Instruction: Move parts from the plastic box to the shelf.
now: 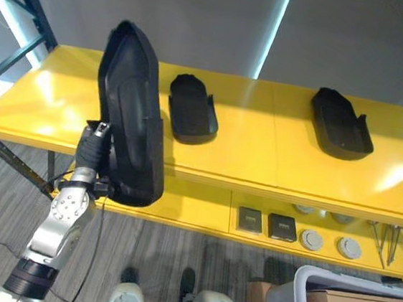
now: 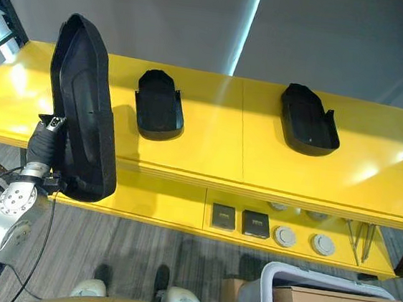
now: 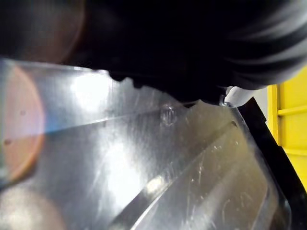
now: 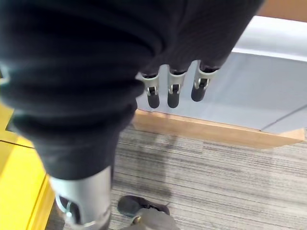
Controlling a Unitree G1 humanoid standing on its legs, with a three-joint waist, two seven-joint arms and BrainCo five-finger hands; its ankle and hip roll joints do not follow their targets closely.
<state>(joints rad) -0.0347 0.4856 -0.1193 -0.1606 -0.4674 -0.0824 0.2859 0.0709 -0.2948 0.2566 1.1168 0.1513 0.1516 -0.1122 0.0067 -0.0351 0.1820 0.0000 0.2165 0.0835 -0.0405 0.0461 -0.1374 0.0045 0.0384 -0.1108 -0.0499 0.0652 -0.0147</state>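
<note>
The shelf (image 1: 274, 148) is glossy bright yellow on its top board and lower tier alike. The large part (image 1: 129, 114) my left hand (image 1: 93, 150) holds is black, its inner face shiny in my left wrist view; the hand's wrist cover is dark and ribbed. Two smaller parts, one (image 1: 191, 109) by the shelf's middle and one (image 1: 340, 124) toward its right end, are matte black. The floor (image 4: 216, 182) is grey carpet with fine streaks. The plastic box (image 1: 332, 284) has a pale grey rim. My right hand (image 4: 172, 88) shows silver fingers with dark tips.
</note>
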